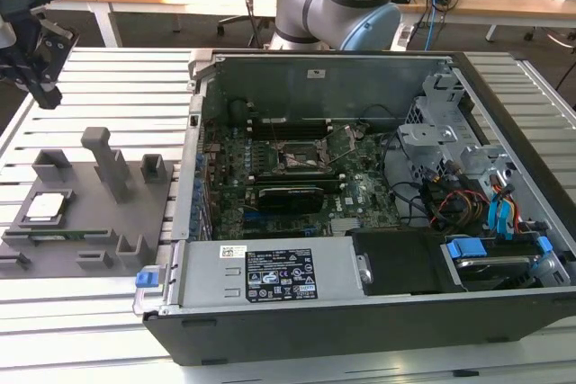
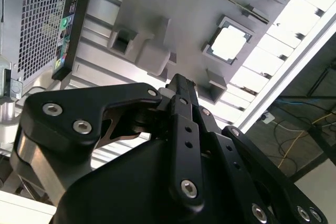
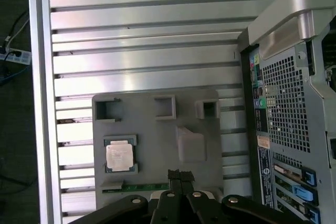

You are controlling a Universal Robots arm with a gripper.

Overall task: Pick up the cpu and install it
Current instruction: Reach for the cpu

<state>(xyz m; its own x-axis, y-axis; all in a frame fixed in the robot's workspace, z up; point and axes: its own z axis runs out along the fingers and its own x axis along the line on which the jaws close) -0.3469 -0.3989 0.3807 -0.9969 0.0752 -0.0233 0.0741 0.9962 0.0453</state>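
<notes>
Closest up, the black fingers (image 2: pixel 178 88) are pressed together, with only a thin seam between them and nothing in their grip. In the first wrist view they hang over one edge of a grey holder plate (image 3: pixel 152 124). The cpu (image 3: pixel 119 156) lies flat in a square pocket on that plate, silver top up, clear of the fingers.

In the exterior view the fingers (image 1: pixel 43 87) are up at the exterior view's left, above the slatted metal surface (image 1: pixel 117 69). The cpu (image 1: pixel 45 207) sits on the plate below them. To the exterior view's right of the plate stands the open computer case (image 1: pixel 270 312). Its board carries a dark square socket frame (image 1: pixel 301 157), and a long black expansion card (image 1: pixel 290 195) lies just beside it.
</notes>
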